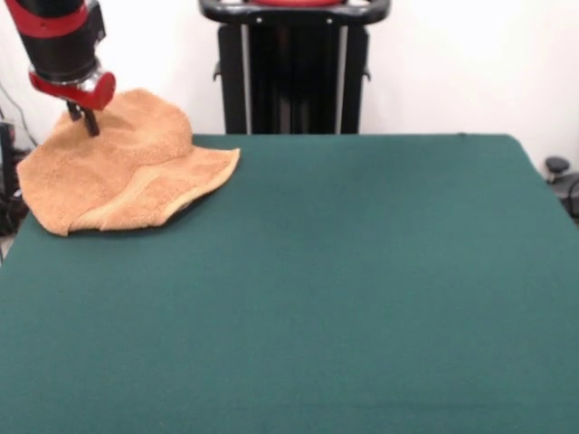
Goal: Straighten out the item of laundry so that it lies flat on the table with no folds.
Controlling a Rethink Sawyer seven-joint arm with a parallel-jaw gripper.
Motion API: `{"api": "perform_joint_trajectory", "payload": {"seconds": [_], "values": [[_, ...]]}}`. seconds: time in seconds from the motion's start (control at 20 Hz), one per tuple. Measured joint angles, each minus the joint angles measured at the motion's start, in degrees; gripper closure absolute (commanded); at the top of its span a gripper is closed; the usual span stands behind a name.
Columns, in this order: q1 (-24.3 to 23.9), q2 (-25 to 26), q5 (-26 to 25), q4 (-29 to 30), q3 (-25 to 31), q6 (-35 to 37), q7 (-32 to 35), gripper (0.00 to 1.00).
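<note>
1. At the far left corner of the table, as seen from across it, the towel sits bunched in a raised heap rather than lying flat.
2. Its upper part is lifted into a rounded hump, and a lower flap with a hemmed band spreads toward the middle of the table, its edge resting on the green cloth.
3. The left side of the towel reaches the table's left edge and seems to hang slightly over it.
4. The gripper comes down from the red and black arm at the top left, and its dark fingertips are together, pinched on the top of the towel's hump.
5. The black pedestal stands behind the table's far edge, against a white wall.
</note>
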Motion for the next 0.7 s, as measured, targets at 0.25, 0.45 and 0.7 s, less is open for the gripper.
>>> {"api": "perform_joint_trajectory", "payload": {"seconds": [0.25, 0.45, 0.7], "values": [[0.8, -2.3, 0.0, -0.4, 0.0, 4.7, 0.0, 1.00], [2.1, -5.0, 0.0, -0.9, 0.0, 9.9, 0.0, 1.00], [3.5, -7.7, 0.0, -1.6, 0.0, 14.1, 0.0, 1.00]]}}
